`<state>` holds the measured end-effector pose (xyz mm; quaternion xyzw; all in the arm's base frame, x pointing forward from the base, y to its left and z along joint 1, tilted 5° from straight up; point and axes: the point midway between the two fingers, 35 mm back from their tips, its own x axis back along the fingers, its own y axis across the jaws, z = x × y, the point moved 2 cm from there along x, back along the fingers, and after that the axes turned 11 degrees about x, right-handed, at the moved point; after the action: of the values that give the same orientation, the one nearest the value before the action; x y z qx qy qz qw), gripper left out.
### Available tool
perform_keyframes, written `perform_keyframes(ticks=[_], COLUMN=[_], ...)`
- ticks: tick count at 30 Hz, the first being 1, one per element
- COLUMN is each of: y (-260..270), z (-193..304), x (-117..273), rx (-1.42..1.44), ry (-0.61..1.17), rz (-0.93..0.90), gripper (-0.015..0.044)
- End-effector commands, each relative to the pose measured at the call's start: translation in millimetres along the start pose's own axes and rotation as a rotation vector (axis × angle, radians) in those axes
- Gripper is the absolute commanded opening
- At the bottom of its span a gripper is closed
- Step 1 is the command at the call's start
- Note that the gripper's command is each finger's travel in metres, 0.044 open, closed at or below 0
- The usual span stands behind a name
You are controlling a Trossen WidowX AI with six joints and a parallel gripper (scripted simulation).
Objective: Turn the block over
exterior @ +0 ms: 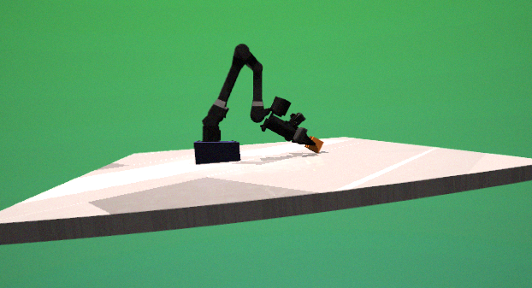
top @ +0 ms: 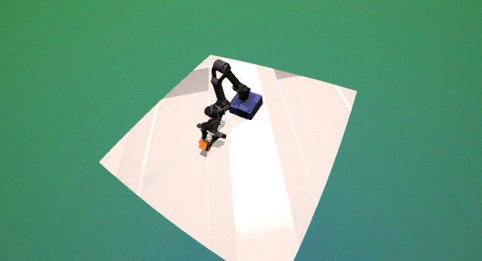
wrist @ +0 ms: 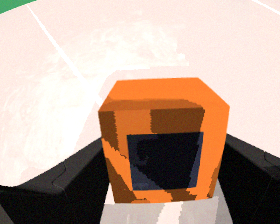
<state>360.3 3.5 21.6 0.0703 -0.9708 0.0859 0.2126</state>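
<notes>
The orange block (top: pixel 203 145) (exterior: pixel 317 144) (wrist: pixel 161 90) is held tilted, with its lowest edge close to the table (top: pixel 170 145) (exterior: pixel 376 164) (wrist: pixel 46 115). I cannot tell whether that edge touches. A dark square mark (wrist: pixel 166 162) shows on the block's face turned toward the wrist camera. My gripper (top: pixel 206 144) (exterior: pixel 313 144) (wrist: pixel 162 140) is shut on the block, one finger on each side. It slants down and outward from the arm in the exterior view. The block's underside is hidden in the wrist view.
The arm's dark blue base (top: pixel 246 105) (exterior: pixel 217 152) stands on the table behind the gripper. The folded arm rises above it, with its elbow high. Bright bands and shadows cross the table top. The table's edges lie well away from the block.
</notes>
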Motion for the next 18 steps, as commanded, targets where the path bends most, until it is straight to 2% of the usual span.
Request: perform_keyframes(ticks=[1, 14, 18], y=[0.2, 0.2, 0.2], z=[-3.1, -3.3, -3.3], x=[2.9, 3.0, 3.0], rx=[0.003, 0.003, 0.003], ry=[-0.038, -0.040, -0.040], rz=[0.002, 0.002, 0.002], gripper=[0.0000, 0.0000, 0.0105])
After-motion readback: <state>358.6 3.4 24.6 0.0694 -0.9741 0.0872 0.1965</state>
